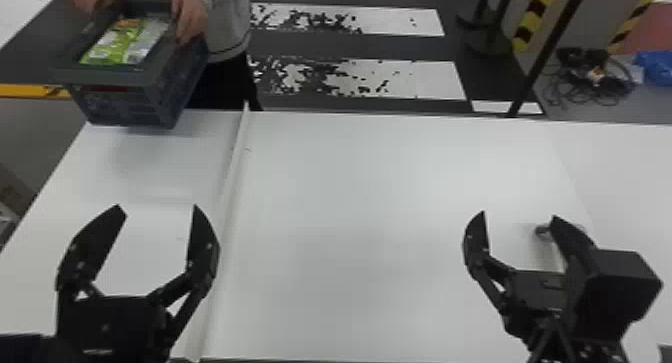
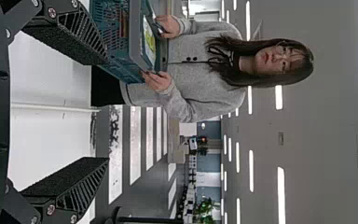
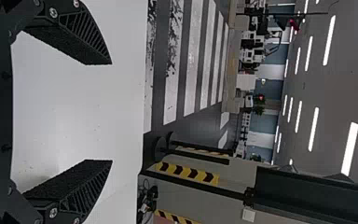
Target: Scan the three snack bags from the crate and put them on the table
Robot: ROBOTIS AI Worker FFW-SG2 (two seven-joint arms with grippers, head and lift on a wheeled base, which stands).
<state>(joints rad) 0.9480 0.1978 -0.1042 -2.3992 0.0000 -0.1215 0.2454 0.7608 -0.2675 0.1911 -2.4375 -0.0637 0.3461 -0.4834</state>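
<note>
Table [image 1: 375, 187]: crossed at left by strip [image 1: 232, 172]
Crate [image 1: 112, 77]: far left, in person's hands [image 1: 190, 17]
Green snack bag [image 1: 122, 42]: inside, slanting lengthwise far-right
Left gripper [image 1: 157, 209]: wide open, empty
Right gripper [image 1: 519, 216]: wide open, empty

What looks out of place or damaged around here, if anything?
The crate at far left seems held above the table by a person's hands, not set down. Beyond, the white floor stripes look patchy, as if worn.

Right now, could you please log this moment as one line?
crate in person's hands at table's far left; green snack bag inside; left tool open, empty; right tool open, empty
</note>
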